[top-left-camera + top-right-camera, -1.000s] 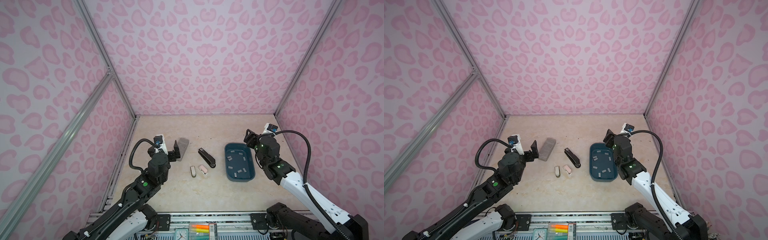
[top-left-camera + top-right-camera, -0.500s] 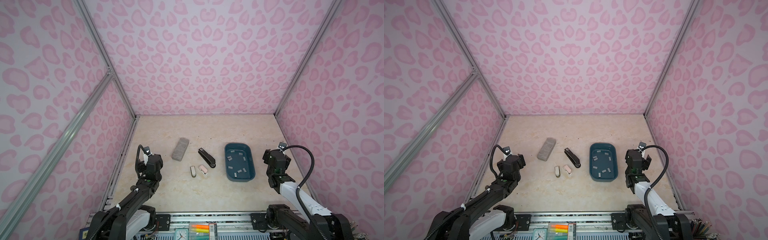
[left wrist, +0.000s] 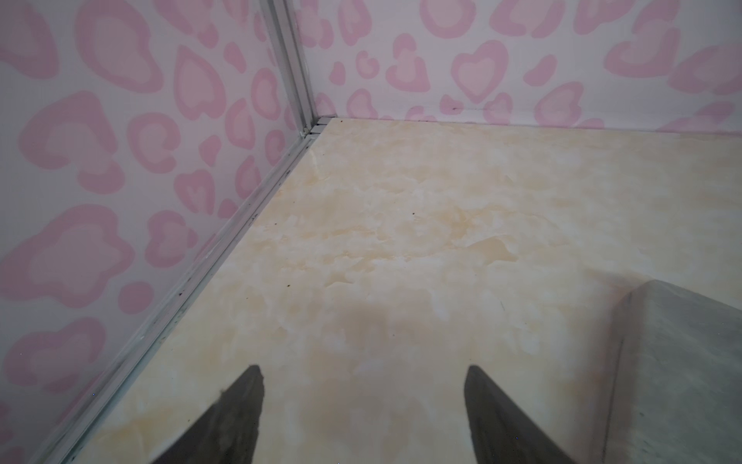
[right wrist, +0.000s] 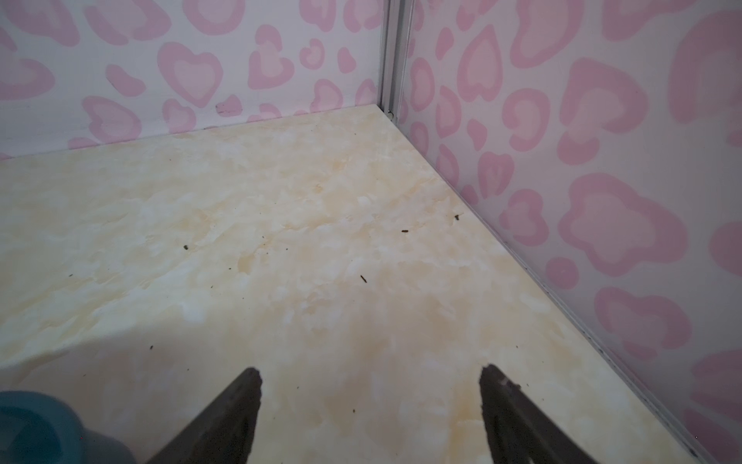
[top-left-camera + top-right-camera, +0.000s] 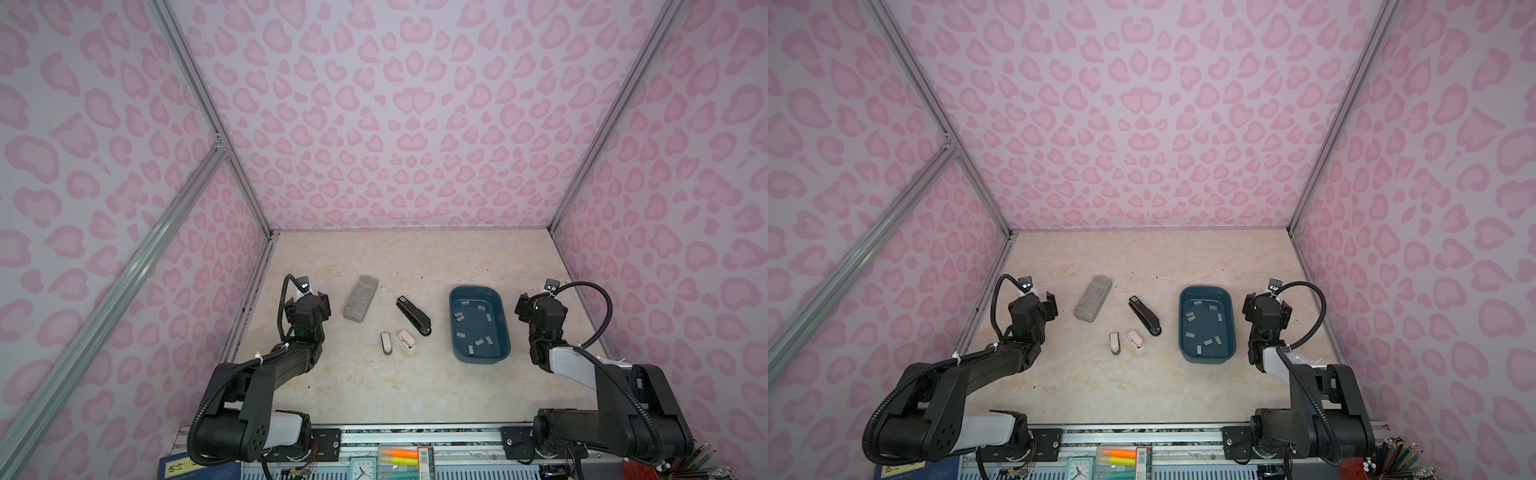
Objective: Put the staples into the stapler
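Note:
The black stapler (image 5: 413, 318) (image 5: 1145, 318) lies shut on the marble table near its middle. The staples (image 5: 459, 316) (image 5: 1190, 318) are several small grey strips scattered inside a teal tray (image 5: 478, 359) (image 5: 1208, 360) to the stapler's right. My left gripper (image 5: 312, 300) (image 5: 1038, 301) (image 3: 363, 373) hovers low by the left wall, open and empty, left of a grey block. My right gripper (image 5: 540, 305) (image 5: 1266, 305) (image 4: 371, 373) sits between the tray and the right wall, open with only bare table between its fingers.
A big grey speckled block (image 5: 360, 298) (image 5: 1093, 298) (image 3: 682, 381) lies left of the stapler. Two small staplers, one white (image 5: 386, 343) and one pink (image 5: 406, 340), lie in front of the black one. The tray's corner (image 4: 36, 426) shows in the right wrist view. Walls enclose three sides.
Both arms have pulled back. The left gripper left the grey block's side for the left wall. The right gripper moved off the tray's edge towards the right wall.

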You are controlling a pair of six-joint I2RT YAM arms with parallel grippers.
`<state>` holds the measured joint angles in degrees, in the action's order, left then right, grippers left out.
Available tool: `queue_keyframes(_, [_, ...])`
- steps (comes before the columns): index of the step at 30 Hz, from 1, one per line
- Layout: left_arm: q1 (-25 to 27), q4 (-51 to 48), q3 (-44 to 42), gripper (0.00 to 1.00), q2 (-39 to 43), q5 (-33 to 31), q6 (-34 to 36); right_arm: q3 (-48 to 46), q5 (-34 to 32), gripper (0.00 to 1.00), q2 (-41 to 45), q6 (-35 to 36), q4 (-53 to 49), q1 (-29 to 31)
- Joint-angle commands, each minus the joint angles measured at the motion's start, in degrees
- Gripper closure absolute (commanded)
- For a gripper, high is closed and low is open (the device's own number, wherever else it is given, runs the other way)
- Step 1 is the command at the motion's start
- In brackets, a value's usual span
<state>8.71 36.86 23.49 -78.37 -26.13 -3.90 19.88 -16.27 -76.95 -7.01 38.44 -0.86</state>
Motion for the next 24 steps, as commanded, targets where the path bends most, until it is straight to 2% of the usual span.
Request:
queue_keyframes(1, [-0.8, 5.0, 1.1, 0.2, -1.6, 4.8, 4.1, -2.2, 3.4, 0.14, -1.6, 0.7, 10.3, -0.1])
queue_keyframes(4, [-1.5, 9.2, 0.2, 0.18, -3.6, 6.5, 5.2, -3.7, 5.8, 0.13, -7.4, 0.9, 20.7, -0.7])
queue_keyframes(7, [-2.6, 9.8, -0.1, 0.18, -3.8, 8.5, 4.7, -0.1, 10.8, 0.13, -8.1, 2.9, 13.4, -0.5])
queue_keyframes(11, [-7.5, 14.3, -3.1, 0.18, -3.7, 14.9, 0.6, -2.5, 13.9, 0.12, -12.7, 4.3, 23.8, -0.4])
queue_keyframes(12, [-8.6, 18.5, -4.5, 0.18, -5.4, 16.0, -0.2, -2.2, 13.9, 0.12, -12.3, 4.4, 22.5, -0.4])
queue_keyframes(13, [-8.8, 19.6, -4.9, 0.18, -6.0, 16.8, -0.1, -1.4, 13.9, 0.02, -11.5, 4.3, 19.8, -0.4])
queue_keyframes(14, [-8.7, 18.7, -4.8, 0.18, -5.5, 17.0, -0.1, -0.7, 14.0, 0.01, -10.9, 4.5, 17.4, -0.4])
queue_keyframes(19, [-8.8, 19.1, -4.7, 0.13, -6.0, 17.0, 0.1, -0.6, 13.8, 0.01, -11.2, 4.9, 17.7, -0.1])
queue_keyframes(21, [-8.7, 19.0, -4.8, 0.01, -5.9, 17.0, 0.1, -0.2, 13.5, 0.01, -11.0, 5.0, 16.3, 0.0])
queue_keyframes(24, [-8.8, 19.1, -4.8, 0.02, -5.9, 17.0, 0.1, -0.2, 13.3, 0.01, -11.0, 5.2, 16.4, 0.2])
